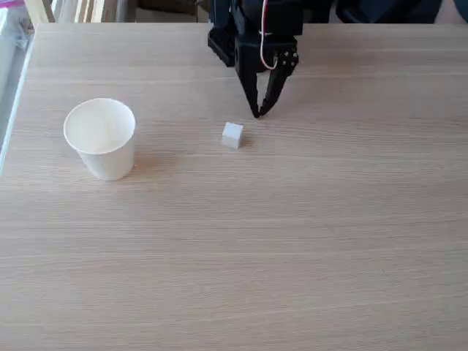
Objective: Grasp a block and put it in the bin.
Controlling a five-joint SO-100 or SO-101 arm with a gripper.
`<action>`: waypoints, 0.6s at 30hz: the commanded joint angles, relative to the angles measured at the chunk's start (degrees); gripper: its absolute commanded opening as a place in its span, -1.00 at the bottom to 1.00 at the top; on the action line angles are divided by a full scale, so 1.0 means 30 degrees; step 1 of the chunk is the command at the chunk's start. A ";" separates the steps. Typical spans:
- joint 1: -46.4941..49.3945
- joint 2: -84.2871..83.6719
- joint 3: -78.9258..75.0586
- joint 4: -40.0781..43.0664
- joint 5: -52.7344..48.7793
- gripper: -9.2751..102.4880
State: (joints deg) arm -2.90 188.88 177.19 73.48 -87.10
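My claw (257, 113) hangs point-down over the counter (292, 241) in the fixed view, its two dark fingers drawn together so the tips meet; it is clenched on nothing. The tips sit just beside the block (232, 135), a little behind it and to its right as this view shows it, and apart from it. I judge that I am lining up for the grasp, not making it: with the fingers pinched like this I cannot straddle the block, so they must part first, then come over it.

The block rests flat on the bare wood, one corner turned toward the camera, untouched. Being so small and light, it could skid if a fingertip nudges it before both sides close.

The cup (100, 139) stands upright well to the left of the block, mouth open and nothing visible inside. It is set clear of the block, which I take to leave me room to lift and swing across without clipping its rim. Nothing of the task is done yet.
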 commanded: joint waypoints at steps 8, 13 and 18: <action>-0.1348 -0.5537 -0.5010 -0.3838 -0.0176 -0.83; -0.0674 -0.8613 -0.8057 -0.5098 0.0527 -0.83; 0.1201 -1.1279 -0.9961 -0.5889 0.1904 -0.83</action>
State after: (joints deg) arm -1.85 158.38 151.44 57.04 -83.14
